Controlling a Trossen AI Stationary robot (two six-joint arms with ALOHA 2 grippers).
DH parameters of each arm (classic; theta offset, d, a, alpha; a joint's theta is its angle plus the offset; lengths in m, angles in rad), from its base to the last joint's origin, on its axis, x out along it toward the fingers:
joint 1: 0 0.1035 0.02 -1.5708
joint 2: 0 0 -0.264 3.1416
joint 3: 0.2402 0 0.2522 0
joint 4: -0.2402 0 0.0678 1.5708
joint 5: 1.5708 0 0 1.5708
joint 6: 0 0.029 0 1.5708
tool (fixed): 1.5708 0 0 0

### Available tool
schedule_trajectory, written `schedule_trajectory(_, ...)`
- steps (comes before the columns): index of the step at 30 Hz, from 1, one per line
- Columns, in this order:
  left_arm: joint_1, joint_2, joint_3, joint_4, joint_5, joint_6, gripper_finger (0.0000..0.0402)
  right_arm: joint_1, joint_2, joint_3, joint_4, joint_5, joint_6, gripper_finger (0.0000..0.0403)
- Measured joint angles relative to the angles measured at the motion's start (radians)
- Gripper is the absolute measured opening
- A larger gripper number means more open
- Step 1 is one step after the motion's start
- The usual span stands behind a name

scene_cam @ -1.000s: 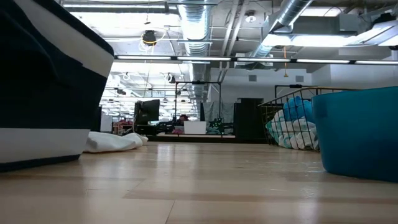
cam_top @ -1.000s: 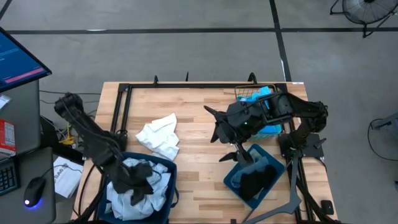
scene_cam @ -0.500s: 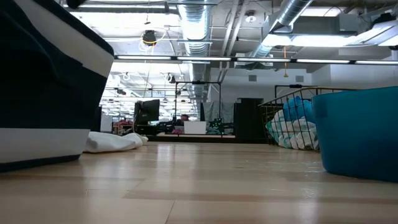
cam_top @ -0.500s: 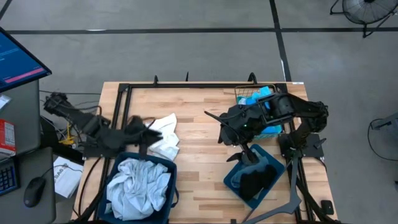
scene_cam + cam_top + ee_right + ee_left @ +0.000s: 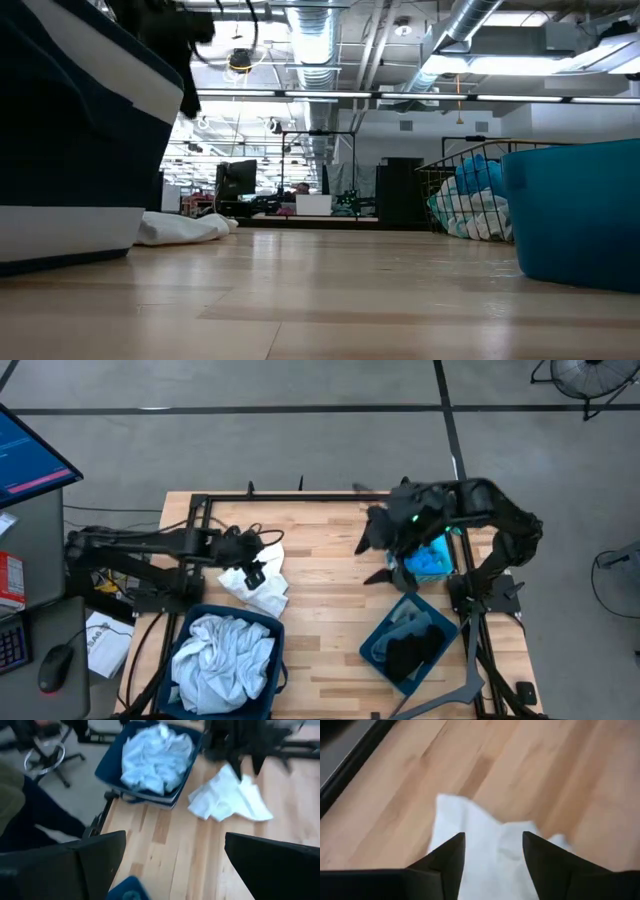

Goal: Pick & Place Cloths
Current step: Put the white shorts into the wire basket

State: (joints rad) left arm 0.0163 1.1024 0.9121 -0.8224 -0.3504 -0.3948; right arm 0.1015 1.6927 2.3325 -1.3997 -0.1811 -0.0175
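A white cloth [image 5: 257, 579] is seen crumpled on the bench [image 5: 320, 610], its long axis running from the far edge toward the near bin [image 5: 268, 628], slightly slanted. The left end effector [image 5: 250, 558] is held directly above it with fingers parted and nothing between them; in the left wrist view the cloth [image 5: 490, 855] fills the gap between the two fingers [image 5: 447, 857], which the high view does not resolve. A pale blue cloth [image 5: 222, 660] is heaped in the near bin. Black and grey cloths [image 5: 412, 643] lie in the right bin [image 5: 375, 650], and turquoise cloth [image 5: 432, 558] is seen in the basket [image 5: 398, 512]. The right end effector [image 5: 378, 555] is raised beside the basket, jaws wide and empty. Only the low view shows the white cloth [image 5: 180, 229] lying flat and low.
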Motion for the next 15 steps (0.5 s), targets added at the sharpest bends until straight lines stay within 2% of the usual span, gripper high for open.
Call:
schedule_trajectory(7, 0.08, 0.1, -0.128, 0.084, 0.055, 0.059, 0.0212, -0.056, -0.068, 0.001, 0.02, -0.001, 0.0, 0.0333)
schedule_trajectory(12, 0.11, 0.104, -0.286, 0.287, 0.134, 0.048, 0.0225, -0.066, -0.089, 0.001, 0.032, -0.001, 0.011, 0.0333)
schedule_trajectory(15, 0.114, 0.104, -0.345, 0.335, 0.15, 0.043, 0.0228, -0.064, -0.086, 0.0, 0.029, -0.001, 0.01, 0.0333)
